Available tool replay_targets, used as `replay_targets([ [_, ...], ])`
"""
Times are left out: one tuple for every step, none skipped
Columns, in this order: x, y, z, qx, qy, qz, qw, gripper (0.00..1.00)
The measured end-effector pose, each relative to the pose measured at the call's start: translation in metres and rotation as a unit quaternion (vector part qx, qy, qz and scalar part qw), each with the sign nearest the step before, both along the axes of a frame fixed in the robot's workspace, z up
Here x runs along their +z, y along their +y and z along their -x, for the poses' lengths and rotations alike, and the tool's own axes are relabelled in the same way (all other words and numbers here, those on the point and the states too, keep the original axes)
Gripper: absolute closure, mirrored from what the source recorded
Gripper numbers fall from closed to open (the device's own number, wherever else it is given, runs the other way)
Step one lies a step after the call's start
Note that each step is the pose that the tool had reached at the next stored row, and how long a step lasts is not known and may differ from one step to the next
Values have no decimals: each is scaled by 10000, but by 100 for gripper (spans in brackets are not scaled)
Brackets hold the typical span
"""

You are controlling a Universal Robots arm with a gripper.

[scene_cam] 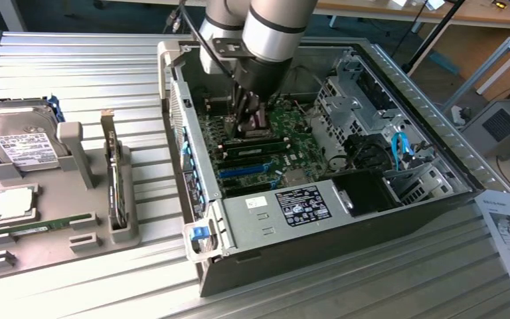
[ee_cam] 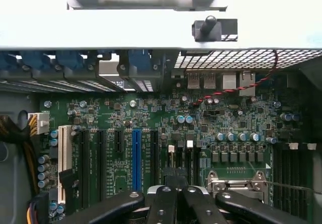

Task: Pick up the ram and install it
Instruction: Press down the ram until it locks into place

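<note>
— Ram, where's it sitting?
— It's that green stick standing on edge in the grey tray, just beside the square silver chip, on the exterior view's left.
— And the gripper?
— It's well apart from it, down inside the open computer case, low over the motherboard. Its fingers are pressed together. A dark stick stands in a slot right below them.

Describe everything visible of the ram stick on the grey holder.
The ram is a long, narrow, thin green circuit board, apparently intact. It lies lengthwise in a slot of the grey holder at the exterior view's left, just on the camera's side of the square silver chip. It stands on edge. Only the holder touches it.
</note>
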State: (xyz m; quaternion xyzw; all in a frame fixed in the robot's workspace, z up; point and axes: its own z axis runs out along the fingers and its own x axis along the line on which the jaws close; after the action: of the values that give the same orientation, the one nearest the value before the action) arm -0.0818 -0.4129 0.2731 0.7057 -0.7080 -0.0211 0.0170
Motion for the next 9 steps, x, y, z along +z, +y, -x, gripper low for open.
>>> replay_targets([
  [20,0,0,0,0,0,10000,89],
  [38,0,0,0,0,0,10000,89],
  [63,0,0,0,0,0,10000,89],
  [79,0,0,0,0,0,10000,89],
  [102,0,0,0,0,0,10000,89],
  [130,0,0,0,0,0,10000,89],
  [169,0,0,0,0,0,10000,89],
  [203,0,0,0,0,0,10000,89],
  [203,0,0,0,-1,-1,10000,89],
])
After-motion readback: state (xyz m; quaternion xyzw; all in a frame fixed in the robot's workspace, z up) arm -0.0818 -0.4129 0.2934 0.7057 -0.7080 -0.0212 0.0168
